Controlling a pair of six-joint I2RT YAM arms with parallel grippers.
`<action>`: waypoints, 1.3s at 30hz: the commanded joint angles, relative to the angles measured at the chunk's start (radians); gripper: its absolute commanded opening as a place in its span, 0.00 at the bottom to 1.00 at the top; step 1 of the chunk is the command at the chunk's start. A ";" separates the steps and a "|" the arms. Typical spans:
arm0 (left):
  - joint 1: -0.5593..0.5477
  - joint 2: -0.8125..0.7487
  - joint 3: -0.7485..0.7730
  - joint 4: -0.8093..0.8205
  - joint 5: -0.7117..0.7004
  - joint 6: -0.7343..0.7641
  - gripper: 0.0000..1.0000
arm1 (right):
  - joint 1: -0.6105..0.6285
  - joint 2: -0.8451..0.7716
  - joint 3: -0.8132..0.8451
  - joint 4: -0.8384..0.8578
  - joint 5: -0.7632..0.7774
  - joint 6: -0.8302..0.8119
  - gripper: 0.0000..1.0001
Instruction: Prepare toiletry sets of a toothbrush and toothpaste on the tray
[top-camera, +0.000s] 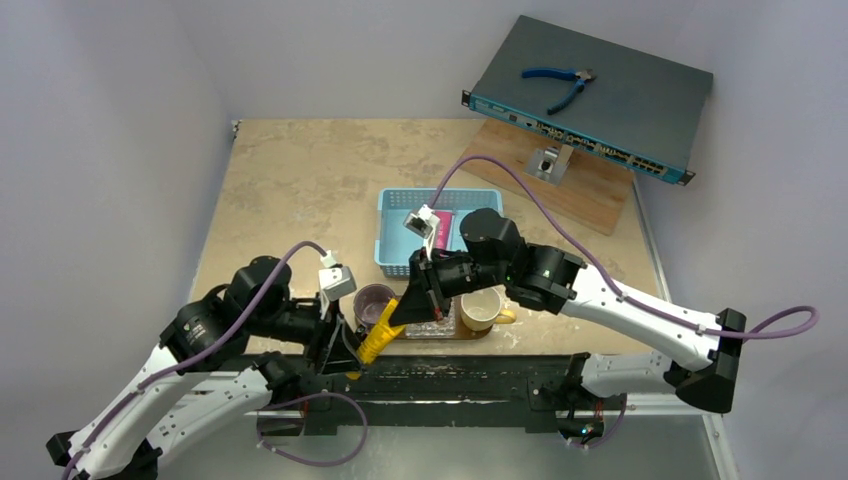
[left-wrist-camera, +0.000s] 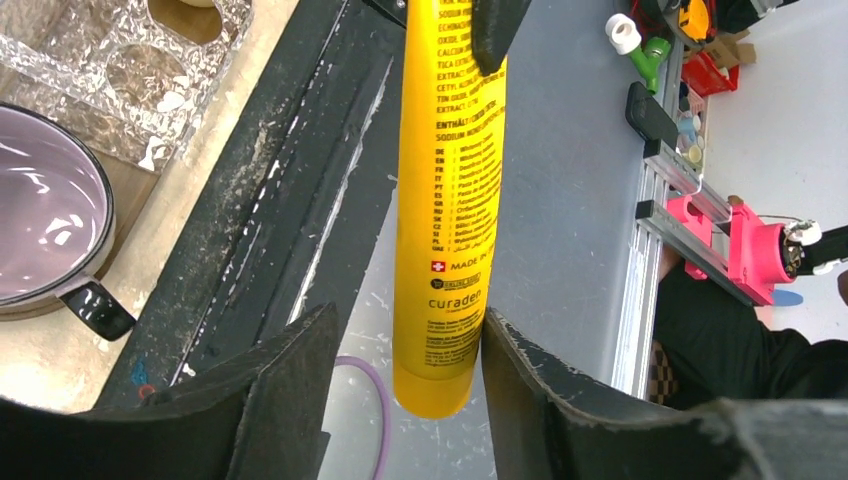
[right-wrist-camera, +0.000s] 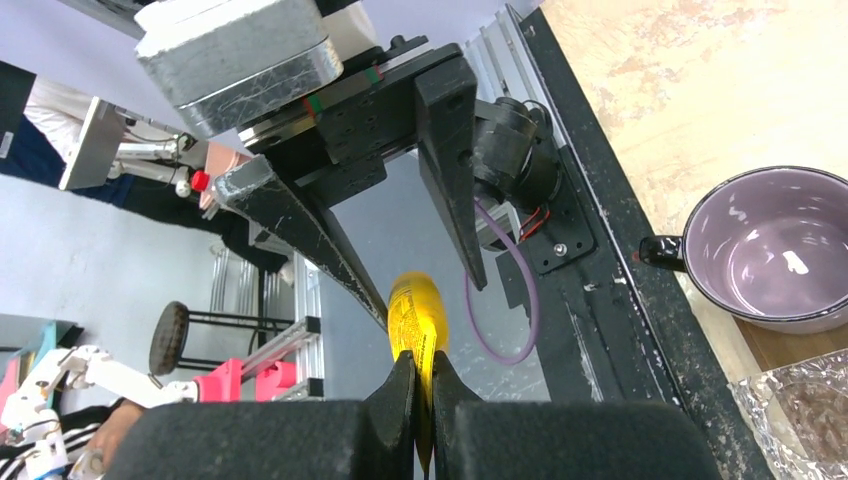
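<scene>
My right gripper (top-camera: 425, 300) (right-wrist-camera: 421, 365) is shut on the flat crimped end of the yellow toothpaste tube (top-camera: 382, 335) (right-wrist-camera: 418, 315) and holds it in the air over the black rail at the table's near edge. My left gripper (top-camera: 350, 355) (left-wrist-camera: 410, 320) is open around the tube's cap end (left-wrist-camera: 450, 200). One finger touches the tube and the other stands apart. The pink tube (top-camera: 443, 228) lies in the blue basket. The dark-brown tray (top-camera: 440, 335) shows only as a strip under the cups. I see no brushes.
A purple cup (top-camera: 373, 303) (left-wrist-camera: 40, 220) (right-wrist-camera: 770, 250) and a cream cup (top-camera: 480, 310) stand on the tray beside a holder with round holes, wrapped in crinkled shiny film. The blue mesh basket (top-camera: 400, 215) is behind them. A grey network switch (top-camera: 600, 90) with blue pliers (top-camera: 560, 85) rests on a light wooden board (top-camera: 590, 190) at the back right.
</scene>
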 joint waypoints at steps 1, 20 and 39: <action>-0.001 0.018 0.031 0.094 -0.012 -0.028 0.55 | 0.005 -0.047 -0.014 0.036 0.002 -0.013 0.00; -0.001 0.046 0.106 0.225 -0.137 -0.107 0.99 | 0.052 -0.087 0.103 -0.293 0.376 -0.130 0.00; 0.227 0.102 0.130 0.100 -0.368 -0.075 0.99 | 0.182 0.088 0.368 -0.677 1.063 -0.124 0.00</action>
